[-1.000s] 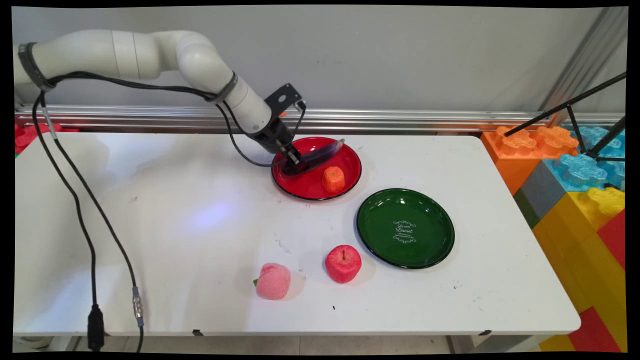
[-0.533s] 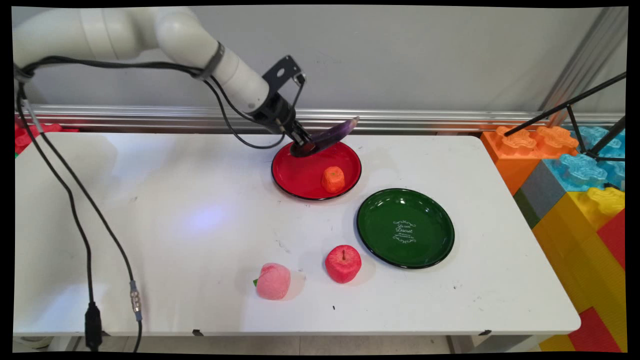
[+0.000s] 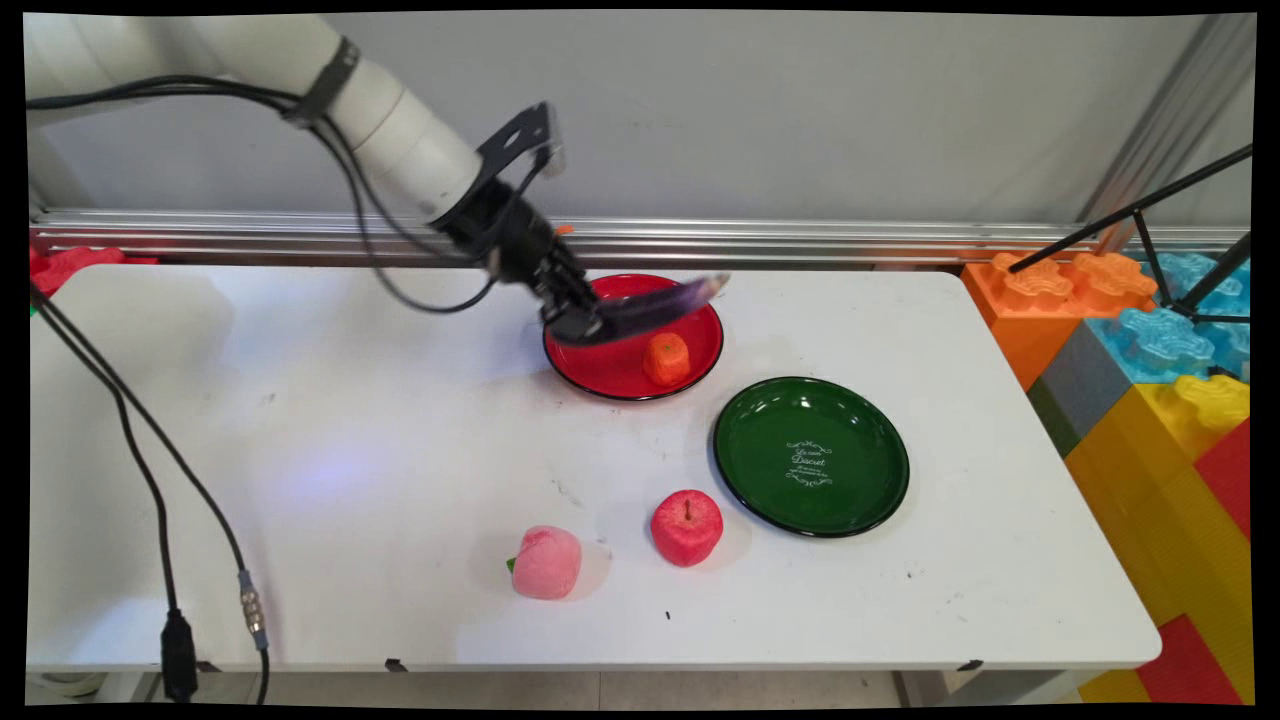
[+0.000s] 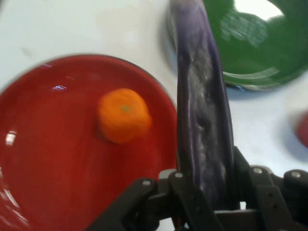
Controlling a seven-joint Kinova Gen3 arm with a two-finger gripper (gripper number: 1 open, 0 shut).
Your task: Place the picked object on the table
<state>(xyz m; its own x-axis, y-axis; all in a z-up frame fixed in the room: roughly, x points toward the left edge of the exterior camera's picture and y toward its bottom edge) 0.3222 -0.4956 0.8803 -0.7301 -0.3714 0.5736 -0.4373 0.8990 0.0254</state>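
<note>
My gripper [image 3: 580,318] is shut on one end of a long purple eggplant [image 3: 660,303], held in the air above the red plate [image 3: 600,370]. The eggplant sticks out to the right, nearly level. In the hand view the eggplant [image 4: 202,110] runs up from between my fingers [image 4: 190,197], passing over the red plate's [image 4: 43,159] edge toward the green plate [image 4: 260,53]. An orange fruit [image 3: 667,358] sits on the red plate, also seen as the orange fruit [image 4: 124,114] in the hand view.
The green plate [image 3: 870,500] lies right of and nearer than the red one. A red apple [image 3: 686,526] and a pink peach [image 3: 546,562] sit toward the near edge. Big coloured toy blocks [image 3: 1150,380] stand at the table's right end. Black cables [image 3: 150,470] hang at left.
The gripper lifted the eggplant off the red plate, then swung left with it. The eggplant now lies flatter above the plate.
</note>
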